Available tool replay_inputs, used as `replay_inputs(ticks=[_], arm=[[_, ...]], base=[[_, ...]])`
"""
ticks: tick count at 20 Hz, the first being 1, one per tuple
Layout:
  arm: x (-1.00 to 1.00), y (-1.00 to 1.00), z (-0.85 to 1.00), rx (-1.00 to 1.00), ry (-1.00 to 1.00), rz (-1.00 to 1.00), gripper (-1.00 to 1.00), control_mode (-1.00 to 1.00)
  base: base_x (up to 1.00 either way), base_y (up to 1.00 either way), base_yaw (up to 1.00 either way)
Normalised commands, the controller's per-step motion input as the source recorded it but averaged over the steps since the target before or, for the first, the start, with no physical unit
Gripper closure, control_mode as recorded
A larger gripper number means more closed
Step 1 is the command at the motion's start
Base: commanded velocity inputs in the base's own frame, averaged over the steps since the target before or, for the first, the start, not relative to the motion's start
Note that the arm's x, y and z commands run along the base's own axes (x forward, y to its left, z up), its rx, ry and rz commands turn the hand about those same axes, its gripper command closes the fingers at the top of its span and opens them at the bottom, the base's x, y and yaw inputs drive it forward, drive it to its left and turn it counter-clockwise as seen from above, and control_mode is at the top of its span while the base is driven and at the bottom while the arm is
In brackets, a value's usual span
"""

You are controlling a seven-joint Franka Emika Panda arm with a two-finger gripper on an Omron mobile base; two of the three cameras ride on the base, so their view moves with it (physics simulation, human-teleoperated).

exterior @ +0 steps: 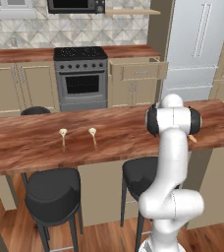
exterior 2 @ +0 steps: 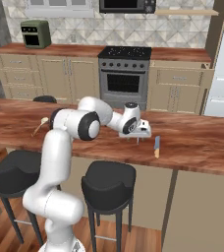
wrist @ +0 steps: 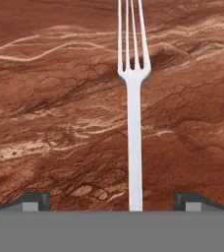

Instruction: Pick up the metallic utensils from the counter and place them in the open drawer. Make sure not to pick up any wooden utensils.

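Fingers (wrist: 35, 201) stand wide apart and hold nothing, poised low over the reddish wood-grain bench (wrist: 60, 123), with a white fork (wrist: 133, 128) lying flat between them, tines pointing away. From the right base view the gripper (exterior 2: 137, 136) hangs just above the bench, with the orange-handled knife (exterior 2: 156, 145) near it. Two wooden spoons (exterior: 63, 136) lie well apart from it. Behind, the open drawer (exterior: 137, 69) juts from the beige cabinets.
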Motion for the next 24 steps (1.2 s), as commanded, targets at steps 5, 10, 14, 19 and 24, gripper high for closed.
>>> replay_inputs(ticks=[5,10,14,19,24], arm=[[0.15,0.00,-0.41,0.01,-0.06,0.01,1.00,-1.00],[0.02,0.00,-0.23,0.00,-0.09,0.00,1.00,-1.00],[-0.24,0.00,-0.03,0.00,-0.05,0.00,1.00,-1.00],[-0.73,0.18,0.31,0.04,-0.21,0.00,1.00,-1.00],[-0.64,0.63,1.00,0.01,-0.03,0.00,1.00,-1.00]], base=[[0.00,0.00,0.00],[0.00,0.00,0.00],[0.00,0.00,0.00],[0.00,0.00,0.00],[0.00,0.00,0.00]])
